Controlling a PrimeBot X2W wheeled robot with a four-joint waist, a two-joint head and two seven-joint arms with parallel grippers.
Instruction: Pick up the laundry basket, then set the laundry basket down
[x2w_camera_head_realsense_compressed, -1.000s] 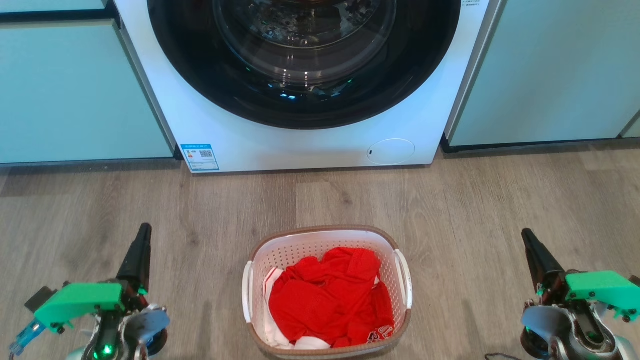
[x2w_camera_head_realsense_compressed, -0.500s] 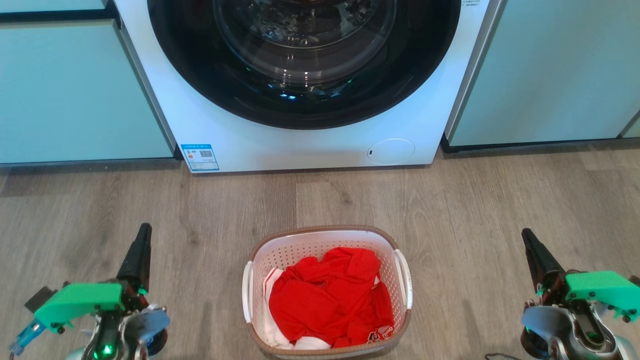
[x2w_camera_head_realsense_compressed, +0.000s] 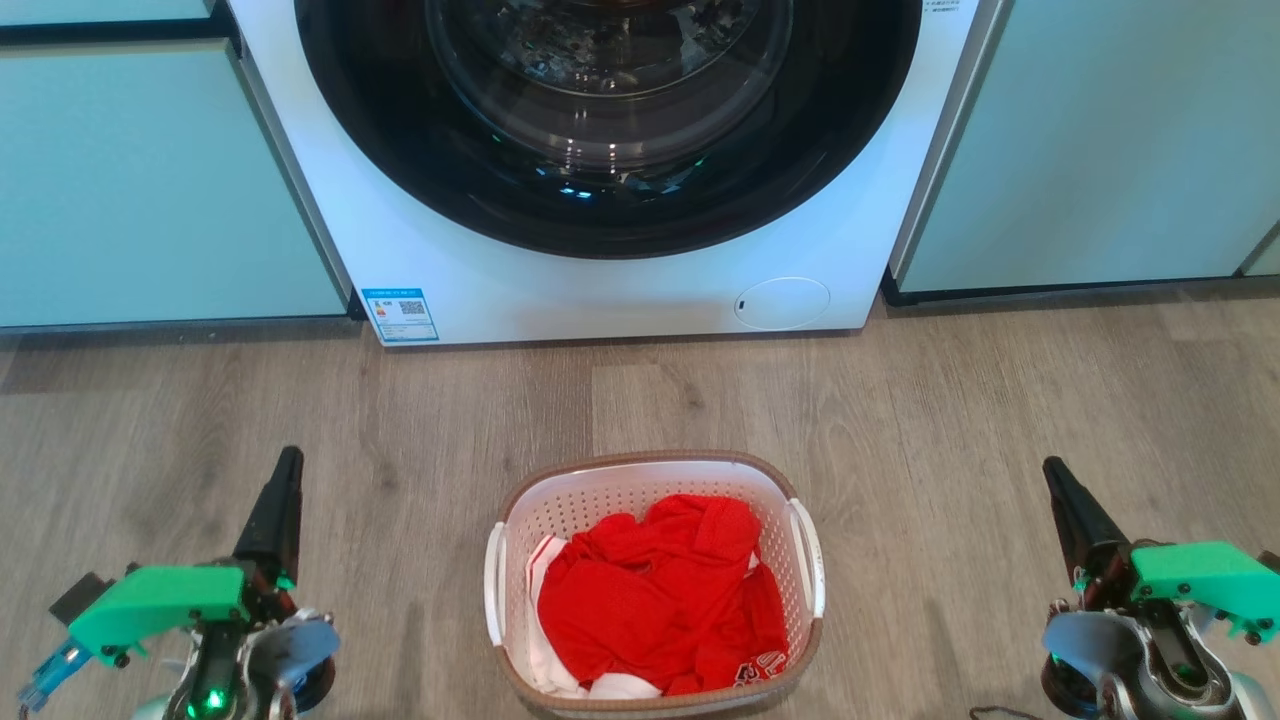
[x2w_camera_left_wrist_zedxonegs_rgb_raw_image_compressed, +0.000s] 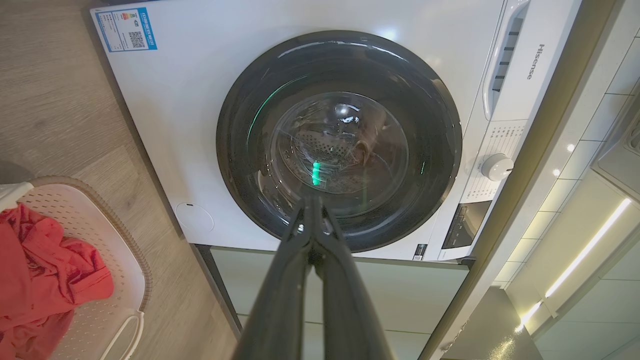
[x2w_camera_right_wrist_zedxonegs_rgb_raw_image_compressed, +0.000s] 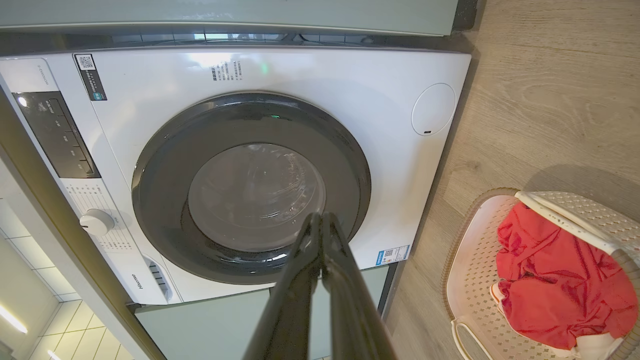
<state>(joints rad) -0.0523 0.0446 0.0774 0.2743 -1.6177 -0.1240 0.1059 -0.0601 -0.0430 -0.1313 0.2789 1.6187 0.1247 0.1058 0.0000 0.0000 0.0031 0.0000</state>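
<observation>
Head view puts the laundry basket (x2w_camera_head_realsense_compressed: 600, 500) upright on the floor (x2w_camera_head_realsense_compressed: 950, 420) before the washer (x2w_camera_head_realsense_compressed: 620, 300), between my left gripper (x2w_camera_head_realsense_compressed: 288, 462) and right gripper (x2w_camera_head_realsense_compressed: 1052, 470), touching neither. It seems longest left to right, handle to handle. Both grippers' fingers are pressed together, holding nothing.

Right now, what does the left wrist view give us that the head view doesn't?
Left wrist view adds the upper front of the washing machine: dial, dark control panel, drawer, plus a light strip. Head view adds the right tool and the full rim of the basket with both handles. Both show the machine's door, blue label, red clothes, wood floor and the left tool, shut.
</observation>
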